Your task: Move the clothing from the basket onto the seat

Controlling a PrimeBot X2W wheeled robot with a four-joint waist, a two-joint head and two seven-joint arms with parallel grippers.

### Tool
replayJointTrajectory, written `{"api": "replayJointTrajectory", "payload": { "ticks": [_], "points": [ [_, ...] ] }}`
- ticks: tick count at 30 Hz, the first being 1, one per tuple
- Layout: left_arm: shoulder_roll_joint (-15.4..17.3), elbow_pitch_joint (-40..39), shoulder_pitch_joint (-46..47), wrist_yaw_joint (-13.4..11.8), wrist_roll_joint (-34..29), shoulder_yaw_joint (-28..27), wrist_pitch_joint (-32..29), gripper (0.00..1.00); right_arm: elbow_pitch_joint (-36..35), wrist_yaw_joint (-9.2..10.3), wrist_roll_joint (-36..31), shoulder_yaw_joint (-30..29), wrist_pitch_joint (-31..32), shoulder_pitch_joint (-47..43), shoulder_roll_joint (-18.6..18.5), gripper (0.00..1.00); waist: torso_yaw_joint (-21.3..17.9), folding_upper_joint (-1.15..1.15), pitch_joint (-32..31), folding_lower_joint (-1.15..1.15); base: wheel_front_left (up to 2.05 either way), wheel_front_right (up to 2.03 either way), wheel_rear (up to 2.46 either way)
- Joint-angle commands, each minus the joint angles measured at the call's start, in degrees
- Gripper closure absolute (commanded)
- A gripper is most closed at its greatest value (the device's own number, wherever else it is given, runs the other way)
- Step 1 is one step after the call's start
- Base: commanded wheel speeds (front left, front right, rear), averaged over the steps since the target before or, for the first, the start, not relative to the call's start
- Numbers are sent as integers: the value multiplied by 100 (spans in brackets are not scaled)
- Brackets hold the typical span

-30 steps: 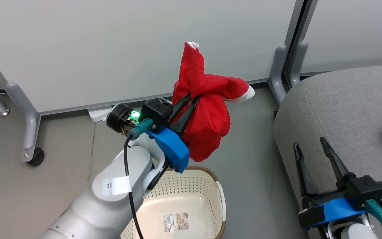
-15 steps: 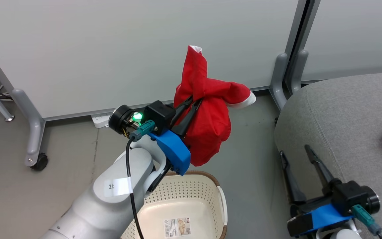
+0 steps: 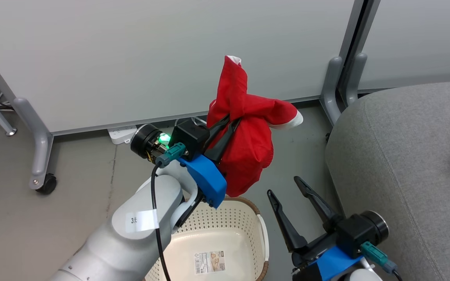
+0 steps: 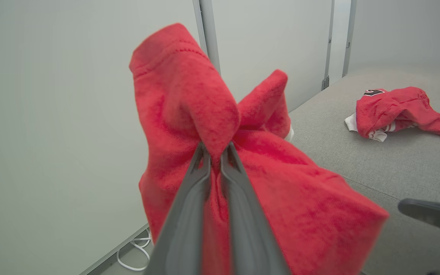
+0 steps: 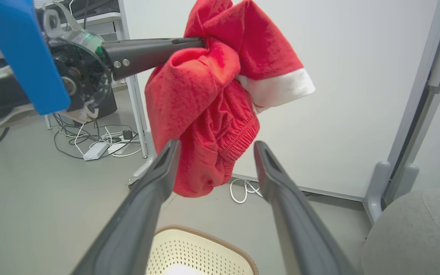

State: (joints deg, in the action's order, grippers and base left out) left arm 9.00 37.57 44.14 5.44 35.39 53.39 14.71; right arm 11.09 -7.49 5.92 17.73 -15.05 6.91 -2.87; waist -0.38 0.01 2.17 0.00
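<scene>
The left claw (image 3: 231,119) is clamped shut on a bunched bright red soft garment with a white cuff (image 3: 248,156) and holds it in the air over the far rim of the cream perforated plastic laundry basket (image 3: 225,224). A paper label (image 3: 208,262) lies on the basket's inner bottom. The right claw (image 3: 283,185) has its fingers spread with nothing between them. It hangs above the grey floor (image 3: 72,203), between the basket and the large grey woven-fabric seat (image 3: 404,156). A second red garment with a black-and-white mark (image 4: 395,112) lies crumpled on that seat, well apart from the held one. A pale partition panel (image 3: 131,58) stands behind.
</scene>
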Motion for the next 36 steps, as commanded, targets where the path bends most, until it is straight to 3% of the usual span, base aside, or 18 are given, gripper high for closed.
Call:
{"api": "replayJointTrajectory", "payload": {
  "ticks": [1, 13, 32, 33, 34, 35, 36],
  "points": [
    [6, -1, 68, 6, 31, 14, 5, 100, 44, -1, 51, 112, -19, 136, -5, 0, 7, -1, 19, 0, 0, 0, 0],
    [-108, 38, 183, 45, 25, 113, 17, 100, 613, -1, 361, 630, -19, 973, -5, 0, 127, -1, 132, 0, 0, 0, 0],
    [-271, 121, 347, 94, -30, 192, 52, 100, 1507, -1, 910, 887, -19, 2042, -5, 0, 239, -1, 361, 0, 0, 0, 0],
    [-276, 128, 349, 96, -30, 193, 48, 100, 1526, -1, 937, 903, -19, 2058, -5, 15, 238, -1, 364, 0, 0, 0, 0],
    [-279, 134, 354, 99, -31, 195, 49, 100, 1544, -1, 958, 917, -19, 2077, -4, 81, 238, -1, 369, 0, 0, 0, 0],
    [-283, 140, 361, 103, -31, 196, 50, 100, 1559, -1, 980, 928, -19, 2105, -4, 100, 239, -1, 375, 0, 0, 0, 0],
    [-285, 145, 369, 108, -31, 196, 51, 100, 1569, -1, 990, 936, -19, 2135, -5, 100, 240, -1, 381, 0, 0, 0, 0]
  ]
}}
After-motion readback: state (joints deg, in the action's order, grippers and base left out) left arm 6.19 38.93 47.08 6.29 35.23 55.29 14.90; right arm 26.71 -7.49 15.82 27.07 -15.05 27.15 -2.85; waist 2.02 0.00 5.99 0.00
